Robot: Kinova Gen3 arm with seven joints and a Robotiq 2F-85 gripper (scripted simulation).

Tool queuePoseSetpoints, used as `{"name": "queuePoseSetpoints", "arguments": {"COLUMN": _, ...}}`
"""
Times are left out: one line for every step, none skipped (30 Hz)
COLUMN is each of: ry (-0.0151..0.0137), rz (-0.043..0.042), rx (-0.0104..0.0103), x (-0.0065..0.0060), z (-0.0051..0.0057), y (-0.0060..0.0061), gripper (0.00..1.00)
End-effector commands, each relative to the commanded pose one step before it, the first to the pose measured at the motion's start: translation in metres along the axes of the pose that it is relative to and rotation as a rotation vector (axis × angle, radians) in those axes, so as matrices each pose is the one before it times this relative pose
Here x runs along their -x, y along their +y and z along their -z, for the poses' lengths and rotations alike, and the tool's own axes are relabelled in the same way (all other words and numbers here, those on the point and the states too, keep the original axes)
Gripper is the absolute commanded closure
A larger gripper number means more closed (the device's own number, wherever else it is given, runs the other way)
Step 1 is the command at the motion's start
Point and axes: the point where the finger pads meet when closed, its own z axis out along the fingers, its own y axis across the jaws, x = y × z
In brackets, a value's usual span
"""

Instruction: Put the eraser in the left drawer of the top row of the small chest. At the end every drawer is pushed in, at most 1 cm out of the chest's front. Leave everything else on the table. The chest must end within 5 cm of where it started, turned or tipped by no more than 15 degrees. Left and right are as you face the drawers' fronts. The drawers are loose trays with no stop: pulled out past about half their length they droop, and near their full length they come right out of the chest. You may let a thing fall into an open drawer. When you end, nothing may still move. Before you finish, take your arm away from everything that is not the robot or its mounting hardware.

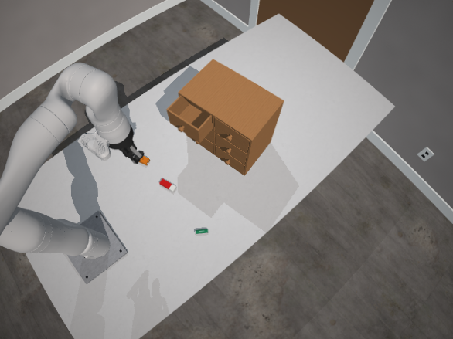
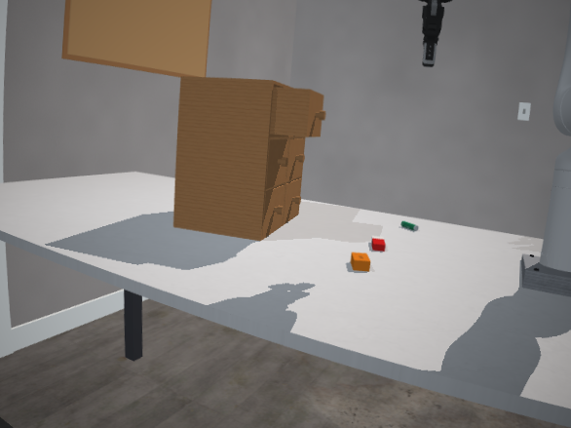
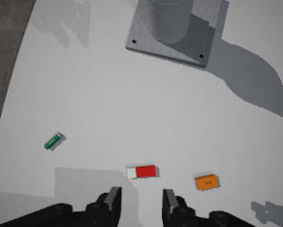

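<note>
The eraser (image 1: 167, 184) (image 2: 378, 245) (image 3: 141, 172), a red block with one white end, lies flat on the table (image 1: 332, 96) (image 2: 336, 306) (image 3: 97, 92). In the top view its long axis slopes from upper left to lower right, roughly parallel to the chest's front, with the white end at lower right. In the wrist view the axis runs nearly level, white end to the left; in the exterior view the red end faces the viewer.

The chest (image 1: 232, 96) (image 2: 221, 160) stands upright, well apart from the eraser. Its top-row left drawer (image 1: 186, 125) (image 2: 292, 113) is pulled partly out; the visible interior shows wooden walls and floor, partly shadowed. The other drawers are pushed in, their contents hidden.

An orange block (image 1: 144, 161) (image 2: 361, 262) (image 3: 206, 182) lies near the eraser's red end; a green cylinder (image 1: 201, 231) (image 2: 409, 225) (image 3: 52, 141) lies on its side, farther off beyond the white end. The gripper (image 1: 138, 157) (image 2: 429, 63) (image 3: 141, 201) hangs above the table, pointing downward, its fingers partly spread with nothing between them.
</note>
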Motion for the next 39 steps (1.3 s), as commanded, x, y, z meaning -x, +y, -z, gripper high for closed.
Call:
{"name": "queuePoseSetpoints", "arguments": {"ry": 0.00534, "rz": 0.00176, "rx": 0.00441, "x": -0.00064, "z": 0.00089, "y": 0.00021, "gripper": 0.67}}
{"name": "queuePoseSetpoints", "arguments": {"ry": 0.00000, "rz": 0.00000, "rx": 0.00000, "x": 0.00000, "z": 0.00000, "y": 0.00000, "gripper": 0.67}}
{"name": "queuePoseSetpoints", "arguments": {"ry": 0.00000, "rz": 0.00000, "rx": 0.00000, "x": 0.00000, "z": 0.00000, "y": 0.00000, "gripper": 0.67}}
{"name": "queuePoseSetpoints", "arguments": {"ry": 0.00000, "rz": 0.00000, "rx": 0.00000, "x": 0.00000, "z": 0.00000, "y": 0.00000, "gripper": 0.67}}
{"name": "queuePoseSetpoints", "arguments": {"ry": 0.00000, "rz": 0.00000, "rx": 0.00000, "x": 0.00000, "z": 0.00000, "y": 0.00000, "gripper": 0.67}}
{"name": "queuePoseSetpoints", "arguments": {"ry": 0.00000, "rz": 0.00000, "rx": 0.00000, "x": 0.00000, "z": 0.00000, "y": 0.00000, "gripper": 0.67}}
{"name": "queuePoseSetpoints", "arguments": {"ry": 0.00000, "rz": 0.00000, "rx": 0.00000, "x": 0.00000, "z": 0.00000, "y": 0.00000, "gripper": 0.67}}
{"name": "queuePoseSetpoints", "arguments": {"ry": 0.00000, "rz": 0.00000, "rx": 0.00000, "x": 0.00000, "z": 0.00000, "y": 0.00000, "gripper": 0.67}}
{"name": "queuePoseSetpoints", "arguments": {"ry": 0.00000, "rz": 0.00000, "rx": 0.00000, "x": 0.00000, "z": 0.00000, "y": 0.00000, "gripper": 0.67}}
{"name": "queuePoseSetpoints", "arguments": {"ry": 0.00000, "rz": 0.00000, "rx": 0.00000, "x": 0.00000, "z": 0.00000, "y": 0.00000, "gripper": 0.67}}
{"name": "queuePoseSetpoints", "arguments": {"ry": 0.00000, "rz": 0.00000, "rx": 0.00000, "x": 0.00000, "z": 0.00000, "y": 0.00000, "gripper": 0.67}}
{"name": "queuePoseSetpoints", "arguments": {"ry": 0.00000, "rz": 0.00000, "rx": 0.00000, "x": 0.00000, "z": 0.00000, "y": 0.00000, "gripper": 0.67}}
{"name": "queuePoseSetpoints", "arguments": {"ry": 0.00000, "rz": 0.00000, "rx": 0.00000, "x": 0.00000, "z": 0.00000, "y": 0.00000, "gripper": 0.67}}
{"name": "queuePoseSetpoints", "arguments": {"ry": 0.00000, "rz": 0.00000, "rx": 0.00000, "x": 0.00000, "z": 0.00000, "y": 0.00000, "gripper": 0.67}}
{"name": "queuePoseSetpoints", "arguments": {"ry": -0.00006, "rz": -0.00028, "rx": 0.00007, "x": 0.00004, "z": -0.00004, "y": 0.00003, "gripper": 0.67}}
{"name": "queuePoseSetpoints", "arguments": {"ry": -0.00043, "rz": -0.00190, "rx": 0.00044, "x": 0.00030, "z": -0.00027, "y": 0.00022, "gripper": 0.67}}
{"name": "queuePoseSetpoints", "arguments": {"ry": -0.00120, "rz": -0.00495, "rx": 0.00101, "x": 0.00080, "z": -0.00070, "y": 0.00053, "gripper": 0.67}}
{"name": "queuePoseSetpoints", "arguments": {"ry": -0.00239, "rz": -0.00685, "rx": 0.00157, "x": 0.00149, "z": -0.00128, "y": 0.00086, "gripper": 0.67}}
{"name": "queuePoseSetpoints", "arguments": {"ry": 0.00000, "rz": 0.00000, "rx": 0.00000, "x": 0.00000, "z": 0.00000, "y": 0.00000, "gripper": 0.67}}
{"name": "queuePoseSetpoints", "arguments": {"ry": 0.00000, "rz": 0.00000, "rx": 0.00000, "x": 0.00000, "z": 0.00000, "y": 0.00000, "gripper": 0.67}}
{"name": "queuePoseSetpoints", "arguments": {"ry": -0.00160, "rz": -0.00422, "rx": -0.00111, "x": 0.00115, "z": -0.00165, "y": -0.00008, "gripper": 0.67}}
{"name": "queuePoseSetpoints", "arguments": {"ry": 0.00302, "rz": -0.00697, "rx": 0.00396, "x": 0.00054, "z": -0.00211, "y": 0.00188, "gripper": 0.67}}
{"name": "queuePoseSetpoints", "arguments": {"ry": 0.00080, "rz": -0.00915, "rx": 0.00311, "x": 0.00104, "z": -0.00203, "y": 0.00135, "gripper": 0.67}}
{"name": "queuePoseSetpoints", "arguments": {"ry": 0.00059, "rz": -0.01138, "rx": 0.00161, "x": 0.00143, "z": -0.00259, "y": 0.00097, "gripper": 0.67}}
{"name": "queuePoseSetpoints", "arguments": {"ry": 0.00074, "rz": -0.01402, "rx": 0.00195, "x": 0.00172, "z": -0.00319, "y": 0.00118, "gripper": 0.67}}
{"name": "queuePoseSetpoints", "arguments": {"ry": 0.00089, "rz": -0.01680, "rx": 0.00229, "x": 0.00199, "z": -0.00381, "y": 0.00140, "gripper": 0.67}}
{"name": "queuePoseSetpoints", "arguments": {"ry": 0.00105, "rz": -0.01968, "rx": 0.00262, "x": 0.00225, "z": -0.00446, "y": 0.00160, "gripper": 0.67}}
{"name": "queuePoseSetpoints", "arguments": {"ry": 0.00122, "rz": -0.02264, "rx": 0.00292, "x": 0.00248, "z": -0.00511, "y": 0.00180, "gripper": 0.67}}
{"name": "queuePoseSetpoints", "arguments": {"ry": 0.00138, "rz": -0.02564, "rx": 0.00319, "x": 0.00268, "z": -0.00576, "y": 0.00197, "gripper": 0.67}}
{"name": "queuePoseSetpoints", "arguments": {"ry": 0.00154, "rz": -0.02865, "rx": 0.00342, "x": 0.00283, "z": -0.00641, "y": 0.00212, "gripper": 0.67}}
{"name": "queuePoseSetpoints", "arguments": {"ry": 0.00169, "rz": -0.03164, "rx": 0.00359, "x": 0.00295, "z": -0.00704, "y": 0.00224, "gripper": 0.67}}
{"name": "queuePoseSetpoints", "arguments": {"ry": 0.00182, "rz": -0.03458, "rx": 0.00369, "x": 0.00301, "z": -0.00764, "y": 0.00232, "gripper": 0.67}}
{"name": "queuePoseSetpoints", "arguments": {"ry": 0.00192, "rz": -0.03745, "rx": 0.00372, "x": 0.00304, "z": -0.00821, "y": 0.00236, "gripper": 0.67}}
{"name": "queuePoseSetpoints", "arguments": {"ry": 0.00198, "rz": -0.04020, "rx": 0.00368, "x": 0.00303, "z": -0.00874, "y": 0.00234, "gripper": 0.67}}
{"name": "queuePoseSetpoints", "arguments": {"ry": 0.00198, "rz": -0.04280, "rx": 0.00356, "x": 0.00299, "z": -0.00922, "y": 0.00228, "gripper": 0.67}}
{"name": "queuePoseSetpoints", "arguments": {"ry": 0.00000, "rz": 0.00000, "rx": 0.00000, "x": 0.00000, "z": 0.00000, "y": 0.00000, "gripper": 0.67}}
{"name": "queuePoseSetpoints", "arguments": {"ry": 0.00000, "rz": 0.00000, "rx": 0.00000, "x": 0.00000, "z": 0.00000, "y": 0.00000, "gripper": 0.67}}
{"name": "queuePoseSetpoints", "arguments": {"ry": 0.00193, "rz": -0.04523, "rx": 0.00336, "x": 0.00292, "z": -0.00965, "y": 0.00216, "gripper": 0.67}}
{"name": "queuePoseSetpoints", "arguments": {"ry": 0.00181, "rz": -0.04744, "rx": 0.00309, "x": 0.00284, "z": -0.01001, "y": 0.00199, "gripper": 0.67}}
